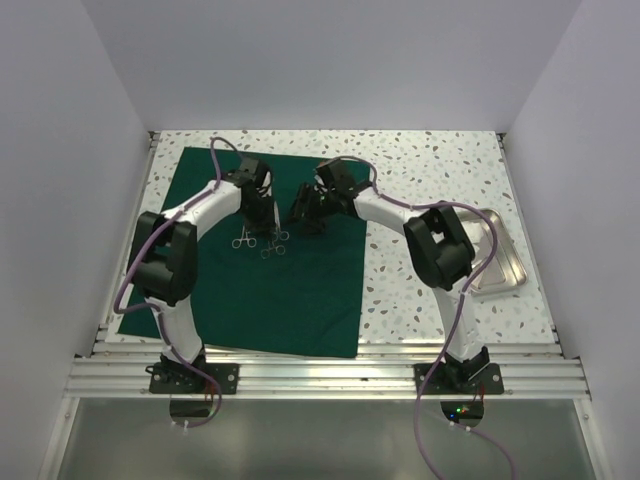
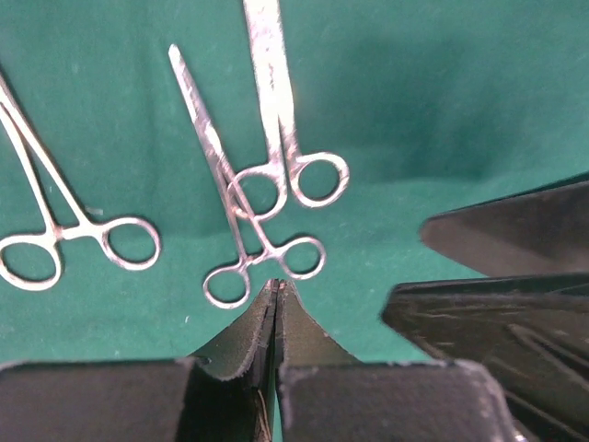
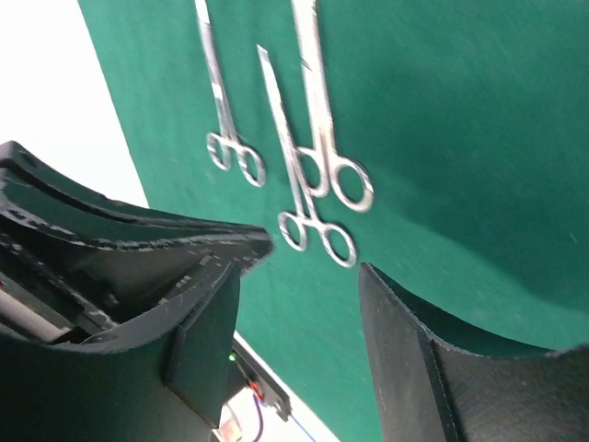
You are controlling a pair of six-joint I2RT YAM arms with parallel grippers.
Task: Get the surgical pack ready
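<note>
Surgical pack (image 1: 300,300) here is a big dark green matte sheet lying flat on the speckled table (image 1: 430,170), more toward the left arm's side. It looks soft, thin and light to me, so it'll flop and drag rather than hold its shape. I'd pinch it at a corner or along an edge to fold it. Three shiny steel forceps (image 2: 258,212) with ring handles lie on its middle, two of them crossed, hard and probably slidey. The left gripper (image 2: 276,290) has its jaws pressed together on nothing, right by the rings. The right gripper (image 3: 313,258) hangs with jaws apart, empty.
</note>
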